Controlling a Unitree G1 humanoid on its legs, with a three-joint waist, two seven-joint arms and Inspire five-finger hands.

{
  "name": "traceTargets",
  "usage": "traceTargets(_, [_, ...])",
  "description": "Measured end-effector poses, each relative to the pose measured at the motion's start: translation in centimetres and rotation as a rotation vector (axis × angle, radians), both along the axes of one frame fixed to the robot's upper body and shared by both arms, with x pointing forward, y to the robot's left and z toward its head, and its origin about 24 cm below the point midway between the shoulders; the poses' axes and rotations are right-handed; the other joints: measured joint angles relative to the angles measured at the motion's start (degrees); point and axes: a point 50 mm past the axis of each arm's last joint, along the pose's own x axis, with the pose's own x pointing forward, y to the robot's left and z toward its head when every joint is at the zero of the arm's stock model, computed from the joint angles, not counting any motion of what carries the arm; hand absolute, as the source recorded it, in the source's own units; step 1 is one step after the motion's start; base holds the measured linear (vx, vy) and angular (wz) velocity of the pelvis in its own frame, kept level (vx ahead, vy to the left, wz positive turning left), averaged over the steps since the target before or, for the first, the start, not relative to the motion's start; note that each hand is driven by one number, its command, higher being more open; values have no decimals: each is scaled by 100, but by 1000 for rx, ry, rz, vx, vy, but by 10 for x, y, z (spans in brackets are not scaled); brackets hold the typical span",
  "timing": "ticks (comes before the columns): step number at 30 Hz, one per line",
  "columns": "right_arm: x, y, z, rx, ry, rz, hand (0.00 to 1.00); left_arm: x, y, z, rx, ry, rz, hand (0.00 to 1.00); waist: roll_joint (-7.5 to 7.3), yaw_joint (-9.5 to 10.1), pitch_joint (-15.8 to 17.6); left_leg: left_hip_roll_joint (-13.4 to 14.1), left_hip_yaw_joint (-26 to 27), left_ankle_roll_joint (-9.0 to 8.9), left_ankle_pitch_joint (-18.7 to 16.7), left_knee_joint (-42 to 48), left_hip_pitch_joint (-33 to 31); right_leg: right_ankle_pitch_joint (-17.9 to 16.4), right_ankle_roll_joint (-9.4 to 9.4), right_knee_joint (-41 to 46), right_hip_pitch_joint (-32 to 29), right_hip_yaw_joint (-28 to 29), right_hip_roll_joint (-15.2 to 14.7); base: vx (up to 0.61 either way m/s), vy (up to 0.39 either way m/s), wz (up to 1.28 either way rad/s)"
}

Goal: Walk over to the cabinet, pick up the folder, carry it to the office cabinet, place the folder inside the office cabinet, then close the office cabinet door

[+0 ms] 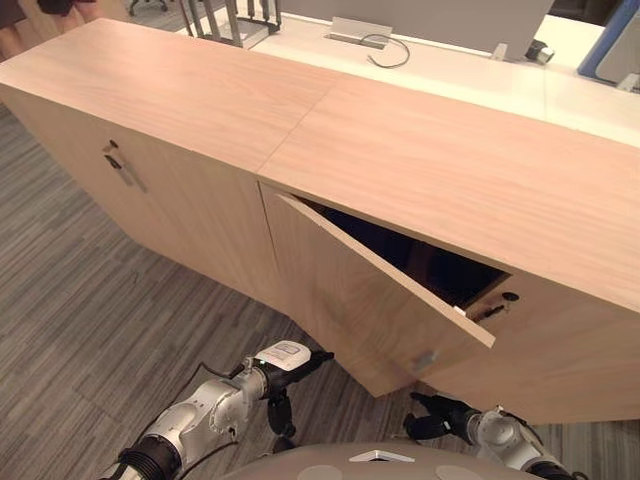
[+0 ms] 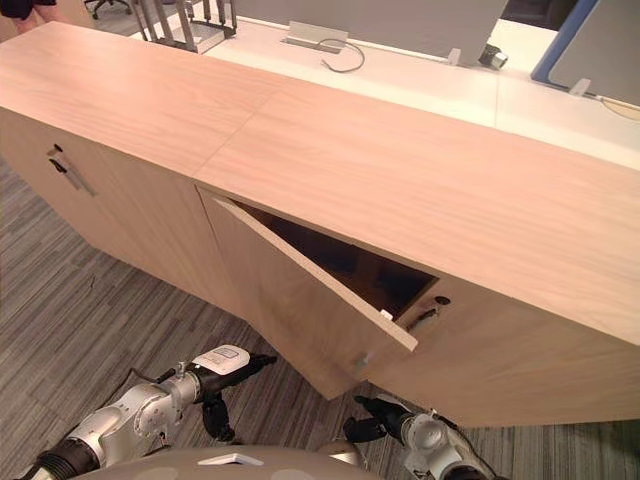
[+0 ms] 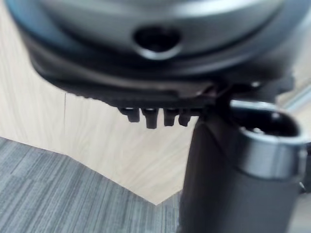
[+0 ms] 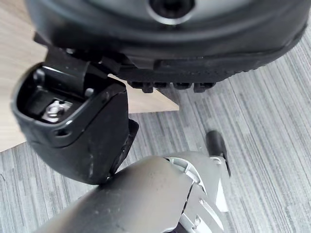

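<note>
The long light-wood office cabinet [image 1: 430,160] stands in front of me. Its right-hand door [image 1: 360,300] hangs ajar, swung out toward me with its small handle [image 1: 425,358] near the lower edge. The gap behind it is dark and I cannot make out what is inside. My left hand [image 1: 288,362], with a white cover on its back, hangs low in front of the door's lower left, fingers relaxed and holding nothing. My right hand [image 1: 438,416] is low beneath the door's free corner, also open and empty. The left wrist view shows the left hand's fingers [image 3: 151,116] before the cabinet's wood front [image 3: 97,145].
The cabinet's left door [image 1: 160,190] is closed, with a metal handle [image 1: 121,165]. A white desk [image 1: 450,70] with a cable lies behind the cabinet. Grey striped carpet [image 1: 90,330] covers the floor. A person's legs [image 1: 12,25] stand at the far left.
</note>
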Motion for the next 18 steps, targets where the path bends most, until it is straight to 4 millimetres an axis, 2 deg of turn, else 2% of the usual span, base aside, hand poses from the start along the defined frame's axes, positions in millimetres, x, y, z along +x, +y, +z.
traceTargets(5, [0,-2,1,14,-9,-31,100,3,-1,2,-21,5,18,100,67,-114,31,36,138,-24,-19,17,4,35,-52,-73,-54,148,58,-11,-9,-15])
traceTargets(15, [-4,-9,4,6,-11,-28,100,11,-14,2,-76,12,34,100,208,-123,65,177,436,-147,-117,34,99,93,-135,-86,-151,464,206,1,-6,-18])
traceTargets(18, [-5,-10,4,3,-15,-25,100,12,-14,-7,-56,47,61,100,237,-121,79,347,443,-206,-325,401,3,122,-179,-81,-135,478,257,31,-20,-5])
